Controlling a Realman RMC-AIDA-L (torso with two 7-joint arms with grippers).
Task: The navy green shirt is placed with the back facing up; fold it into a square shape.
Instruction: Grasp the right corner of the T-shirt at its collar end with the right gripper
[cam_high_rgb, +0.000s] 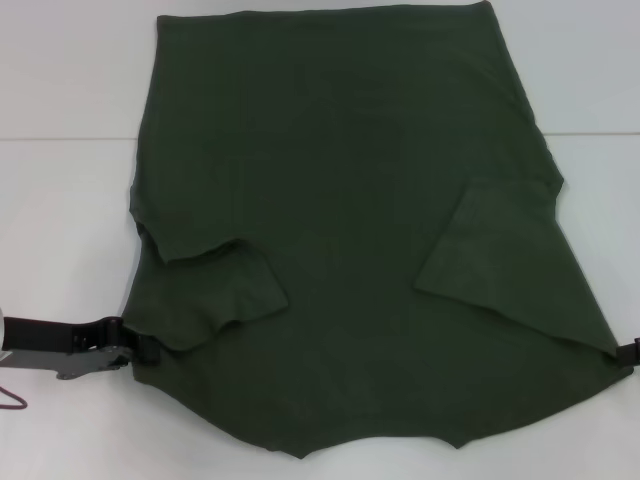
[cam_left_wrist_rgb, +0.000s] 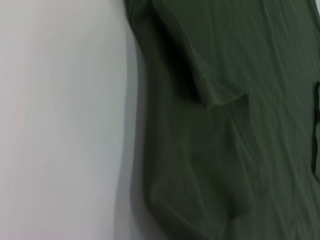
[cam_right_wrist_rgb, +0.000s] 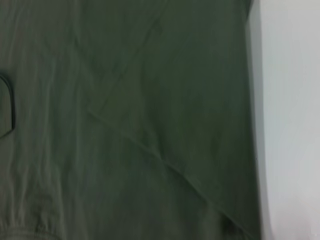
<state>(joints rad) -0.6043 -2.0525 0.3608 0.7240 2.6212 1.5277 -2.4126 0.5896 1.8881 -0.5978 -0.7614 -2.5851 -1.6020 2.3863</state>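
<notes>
Grippers are at the navy green shirt (cam_high_rgb: 340, 230) on the white table (cam_high_rgb: 60, 220): left gripper (cam_high_rgb: 135, 345) pinching it at eight o'clock, right gripper (cam_high_rgb: 630, 350) open at four o'clock.

I see bare white tabletop (cam_high_rgb: 60, 200) on both sides of the large dark olive-green cloth shirt (cam_high_rgb: 350, 200), which blankets the middle; both folded-in sleeves lie flat.

The shirt (cam_high_rgb: 340, 200) is a plain dark olive green all over, with no print or pattern; its folded-in sleeves are the same shade. The worktop (cam_high_rgb: 60, 220) beneath is plain white. The left gripper (cam_high_rgb: 135, 348) is black, on an arm with grey metal parts.
</notes>
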